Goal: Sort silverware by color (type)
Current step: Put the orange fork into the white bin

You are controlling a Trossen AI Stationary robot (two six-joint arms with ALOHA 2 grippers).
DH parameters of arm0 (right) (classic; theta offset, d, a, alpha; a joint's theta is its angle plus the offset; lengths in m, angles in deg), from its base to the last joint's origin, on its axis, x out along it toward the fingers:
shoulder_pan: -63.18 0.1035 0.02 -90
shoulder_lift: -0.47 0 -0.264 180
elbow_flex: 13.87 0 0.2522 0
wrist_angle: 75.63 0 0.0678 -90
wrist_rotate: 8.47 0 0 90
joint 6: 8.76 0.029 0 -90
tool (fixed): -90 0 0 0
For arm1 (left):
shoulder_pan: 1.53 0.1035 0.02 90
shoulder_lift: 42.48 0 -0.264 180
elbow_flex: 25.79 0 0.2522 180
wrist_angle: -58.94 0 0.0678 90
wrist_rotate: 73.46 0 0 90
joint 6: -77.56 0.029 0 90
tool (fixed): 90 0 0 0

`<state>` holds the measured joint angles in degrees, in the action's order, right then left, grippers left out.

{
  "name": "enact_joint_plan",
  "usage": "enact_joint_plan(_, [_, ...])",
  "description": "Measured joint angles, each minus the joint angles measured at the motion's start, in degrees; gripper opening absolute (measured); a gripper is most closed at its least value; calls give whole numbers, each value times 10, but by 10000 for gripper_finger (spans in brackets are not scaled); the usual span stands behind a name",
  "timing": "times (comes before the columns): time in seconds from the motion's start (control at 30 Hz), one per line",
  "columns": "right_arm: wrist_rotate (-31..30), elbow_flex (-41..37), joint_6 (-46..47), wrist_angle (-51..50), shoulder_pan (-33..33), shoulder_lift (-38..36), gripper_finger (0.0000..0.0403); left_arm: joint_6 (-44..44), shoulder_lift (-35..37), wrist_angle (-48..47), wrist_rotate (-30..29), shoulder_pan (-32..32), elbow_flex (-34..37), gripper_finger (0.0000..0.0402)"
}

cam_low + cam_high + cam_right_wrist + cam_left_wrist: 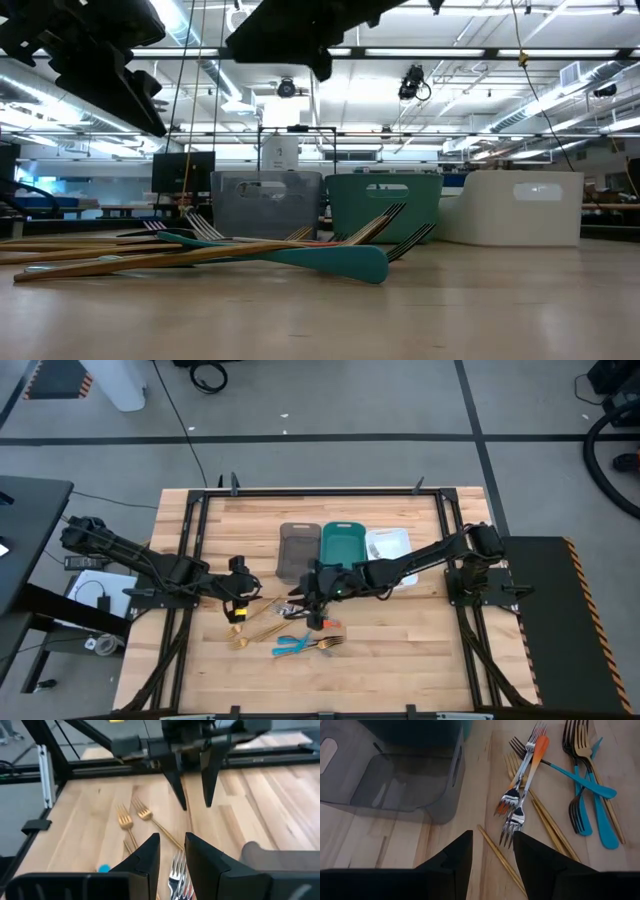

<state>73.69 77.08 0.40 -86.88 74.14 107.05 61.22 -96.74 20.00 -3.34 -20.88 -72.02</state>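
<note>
The silverware lies in a loose pile on the table in front of the trays. It holds two silver forks with orange handles (522,790), dark forks with blue handles (587,805) and gold forks (125,820). My left gripper (492,852) hangs open above the pile's left end, over a gold handle (500,857), with nothing between its fingers. My right gripper (172,855) is open above the middle of the pile (300,630), and the silver fork tines (177,867) show below the gap between its fingers. It faces my left gripper (192,787).
Three trays stand side by side behind the pile: grey-brown (298,550), teal (342,543) and white (392,545). The grey-brown tray (395,785) is close beside my left gripper. Bare wood lies toward the near edge (400,670).
</note>
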Motion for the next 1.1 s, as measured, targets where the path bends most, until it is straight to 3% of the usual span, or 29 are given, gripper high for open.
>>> enact_joint_plan(0.83, [-32,98,53,-101,28,105,90,0,0,10,0,0,0,151])
enact_joint_plan(1.1, [-75,121,79,-154,40,135,89,0,0,10,0,0,0,151])
